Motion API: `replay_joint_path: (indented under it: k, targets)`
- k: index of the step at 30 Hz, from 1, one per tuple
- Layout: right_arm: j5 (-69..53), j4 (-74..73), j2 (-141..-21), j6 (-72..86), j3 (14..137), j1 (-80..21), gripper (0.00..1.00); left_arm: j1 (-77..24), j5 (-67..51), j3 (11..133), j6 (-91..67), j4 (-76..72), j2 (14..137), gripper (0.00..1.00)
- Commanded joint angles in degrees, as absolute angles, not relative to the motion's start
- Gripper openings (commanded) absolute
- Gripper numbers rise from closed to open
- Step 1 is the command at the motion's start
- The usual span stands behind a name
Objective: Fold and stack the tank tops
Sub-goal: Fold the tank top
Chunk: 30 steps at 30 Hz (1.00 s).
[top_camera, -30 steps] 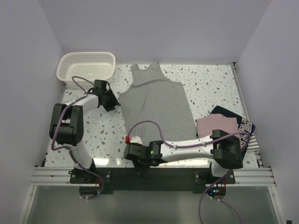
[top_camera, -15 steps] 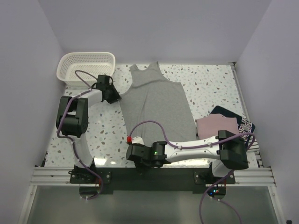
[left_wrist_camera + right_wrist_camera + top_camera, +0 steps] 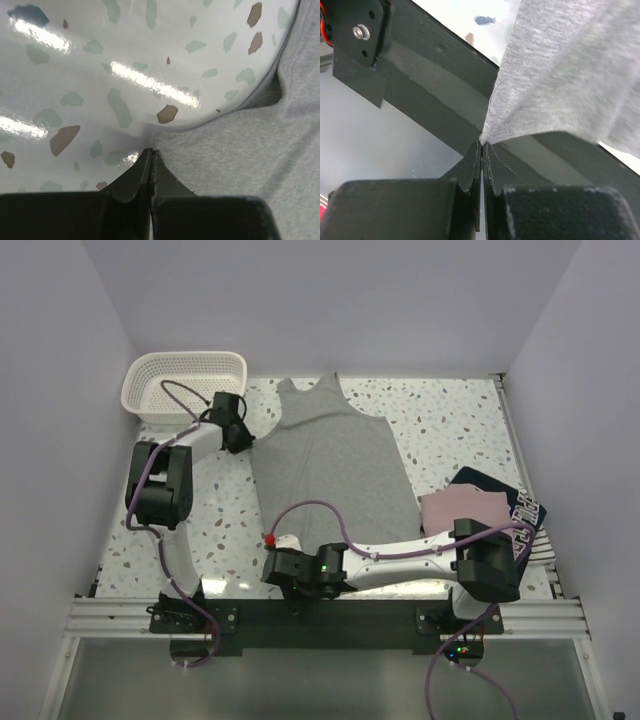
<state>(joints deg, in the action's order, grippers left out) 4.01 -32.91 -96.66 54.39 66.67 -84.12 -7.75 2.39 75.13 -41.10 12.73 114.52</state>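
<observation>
Nearest us, the right gripper (image 3: 482,144) sits low by the black front rail (image 3: 400,615). Its jaws are pinched tight on the near-left hem corner of the soft, plain grey tank top (image 3: 335,465), and the cloth rises from that pinch. The rest of the grey tank top lies flat mid-table, neck pointing away, on the glossy speckled white table (image 3: 450,420).

Off to the right, a folded dusty pink tank top (image 3: 462,508) rests on a folded navy tank top with lettering (image 3: 528,508). With the striped white one underneath, that makes three done, by the look of it, and that's the stack to aim for.

Now the news. The left gripper (image 3: 151,152) was spread wide beside the shirt's left edge a second ago. It has slid up toward the armhole and snapped closed, tips apparently nipping the very edge of the cloth. Both left-side corners look held, so I'd read this as set-up for a lengthwise fold. It's a thin bite, though, and it could slip.

Beyond, the white plastic lattice basket (image 3: 185,382) sits just behind that arm in the far-left corner, close enough to crowd the lift.
</observation>
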Motion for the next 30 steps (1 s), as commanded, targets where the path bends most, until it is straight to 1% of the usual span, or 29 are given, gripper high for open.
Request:
replay_joint_path:
  k: [1, 5, 11, 15, 19, 25, 30]
  targets:
    - [1.58, -30.68, -100.97, 53.62, 71.45, -84.64, 0.00, -7.65, 9.04, 80.77, -39.55, 15.64, 113.21, 0.00]
    - [0.09, -30.06, -106.60, 51.95, 79.07, -84.64, 0.00, -6.68, 12.30, 83.75, -38.59, 18.80, 111.36, 0.00]
    - [-3.86, -28.91, -115.12, 51.15, 89.18, -84.46, 0.00, -5.45, 14.41, 88.24, -35.78, 22.06, 111.71, 0.00]
    - [-4.13, -29.97, -116.63, 50.19, 93.16, -83.59, 0.00, -5.36, 13.89, 90.52, -34.46, 22.94, 112.06, 0.00]
    - [-5.18, -27.52, -113.83, 50.89, 90.19, -81.65, 0.00, -5.45, 11.87, 92.37, -34.19, 23.29, 112.59, 0.00]
    - [-3.96, -25.40, -106.10, 51.59, 81.84, -79.37, 0.00, -7.46, 9.50, 95.27, -35.68, 23.82, 114.52, 0.00]
    - [-2.37, -23.21, -99.68, 53.52, 72.61, -77.96, 0.00, -10.01, 8.79, 97.64, -37.09, 23.82, 116.36, 0.00]
